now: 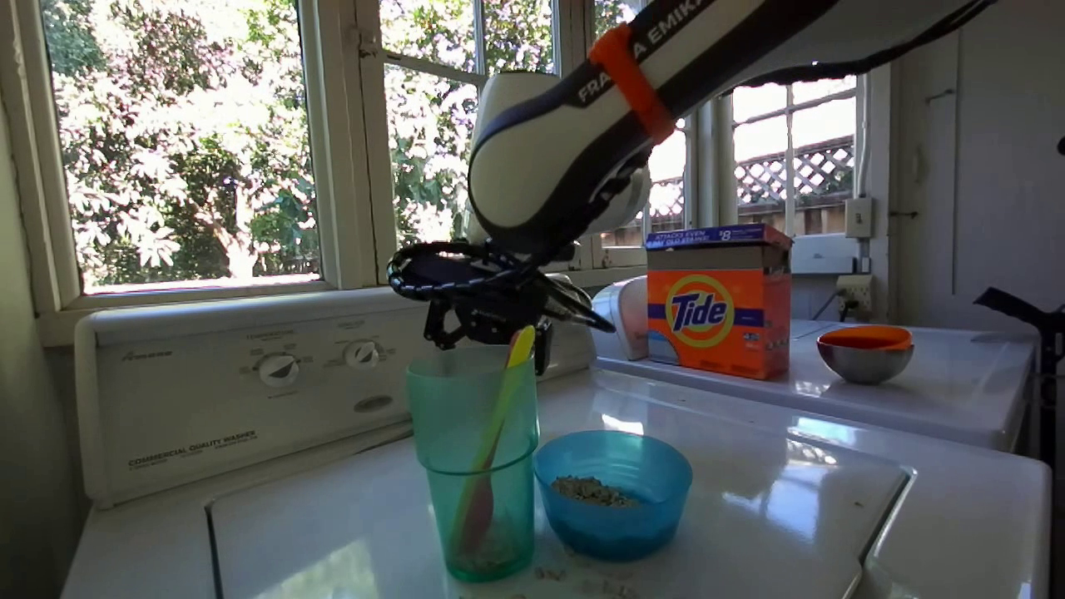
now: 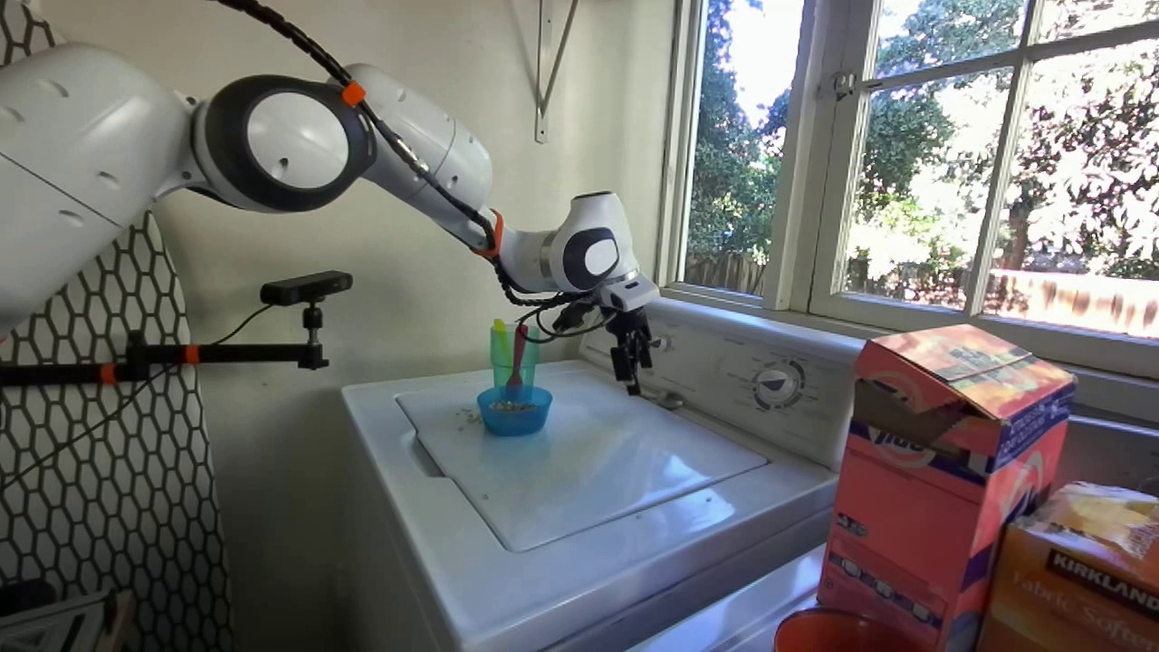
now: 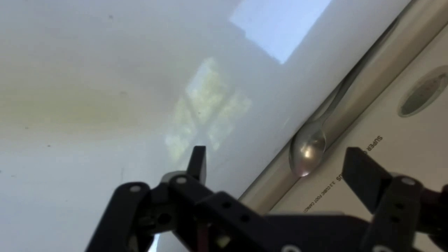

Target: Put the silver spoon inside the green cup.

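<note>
The silver spoon (image 3: 308, 148) lies in the groove between the white washer lid and the control panel. Its bowl points toward the gripper and its handle runs away along the groove. In an exterior view a small silver shape in that groove (image 2: 668, 399) seems to be it. My gripper (image 3: 276, 157) is open and empty above the groove, with the spoon's bowl between and beyond its fingertips. It also shows in an exterior view (image 2: 631, 367). The green cup (image 1: 437, 416) stands upright on the lid, also in an exterior view (image 2: 531, 364), holding yellow and red utensils.
A blue bowl (image 1: 616, 528) with dry bits stands beside the cup, with crumbs around. The control panel (image 1: 208, 408) rises behind the groove. A Tide box (image 1: 715, 320) and stacked bowls (image 1: 869, 362) stand on the neighbouring machine. A Kirkland box (image 2: 1077, 580) stands beside the Tide box.
</note>
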